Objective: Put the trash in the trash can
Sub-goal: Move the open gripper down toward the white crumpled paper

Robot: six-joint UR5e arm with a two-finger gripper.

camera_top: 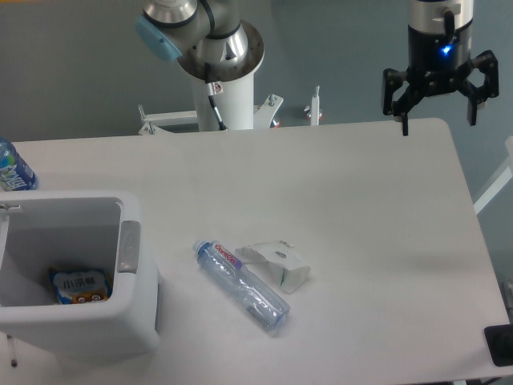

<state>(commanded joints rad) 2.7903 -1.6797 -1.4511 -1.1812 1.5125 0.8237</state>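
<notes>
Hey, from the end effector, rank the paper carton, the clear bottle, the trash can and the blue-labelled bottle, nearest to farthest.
End effector open at the table's far right.
1. Paper carton, mid-table.
2. Clear bottle, touching the carton's left.
3. Trash can, front left.
4. Blue-labelled bottle, left edge.

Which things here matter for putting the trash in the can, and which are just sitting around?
Part of the job: crumpled white carton, clear bottle with red-and-white label, white trash can, open gripper.

Just sitting around: blue-labelled bottle, snack packet already in the can.
</notes>
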